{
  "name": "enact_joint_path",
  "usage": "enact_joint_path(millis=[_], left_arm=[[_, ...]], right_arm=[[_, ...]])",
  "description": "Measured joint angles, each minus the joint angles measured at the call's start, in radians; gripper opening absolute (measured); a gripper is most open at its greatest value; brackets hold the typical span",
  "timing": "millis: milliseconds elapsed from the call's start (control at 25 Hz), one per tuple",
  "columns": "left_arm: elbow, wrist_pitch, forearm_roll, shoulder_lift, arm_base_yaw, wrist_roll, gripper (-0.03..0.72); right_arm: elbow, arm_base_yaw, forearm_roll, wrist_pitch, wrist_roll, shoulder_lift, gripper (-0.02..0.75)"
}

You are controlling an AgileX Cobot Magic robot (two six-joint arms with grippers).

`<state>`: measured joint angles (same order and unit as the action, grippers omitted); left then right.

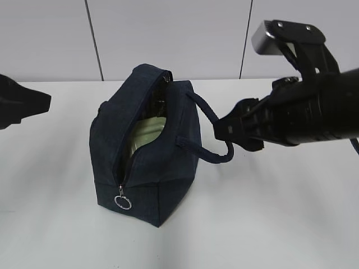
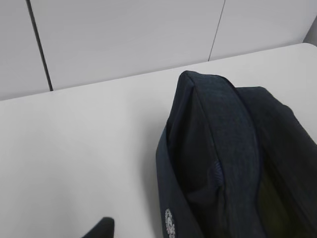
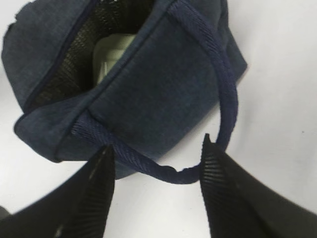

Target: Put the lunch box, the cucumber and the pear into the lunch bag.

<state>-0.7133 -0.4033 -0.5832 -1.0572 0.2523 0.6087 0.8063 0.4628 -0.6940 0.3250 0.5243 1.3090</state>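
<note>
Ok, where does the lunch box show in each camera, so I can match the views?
Exterior view: the lunch box shows as a pale green lid inside the lunch bag, through the open zipper.
Left wrist view: dimly visible as dark green at the lower right, through the bag's opening.
Right wrist view: upper left, inside the opening.
Shared landmark: the navy lunch bag.

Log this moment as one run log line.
bag: dark navy fabric lunch bag unzipped, upright | inside: pale green lunch box lid | right hand: open, at loop handle | cucumber, pear: unseen
</note>
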Motion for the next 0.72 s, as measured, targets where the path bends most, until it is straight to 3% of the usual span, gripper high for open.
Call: enact_joint_path(millis=[320,720], left_arm=[[0.033,0.029,-0.006,0.005,0.0,0.005,0.345],[0.054,0.051,-0.019,0.005,0.0,0.072,0.342]], right_arm=[[-0.223,0.041,-0.003,-0.338,0.099,-0.088,0.43],[-0.249,0.044,-0.033,-0.449,0.109,-0.088,0.43]])
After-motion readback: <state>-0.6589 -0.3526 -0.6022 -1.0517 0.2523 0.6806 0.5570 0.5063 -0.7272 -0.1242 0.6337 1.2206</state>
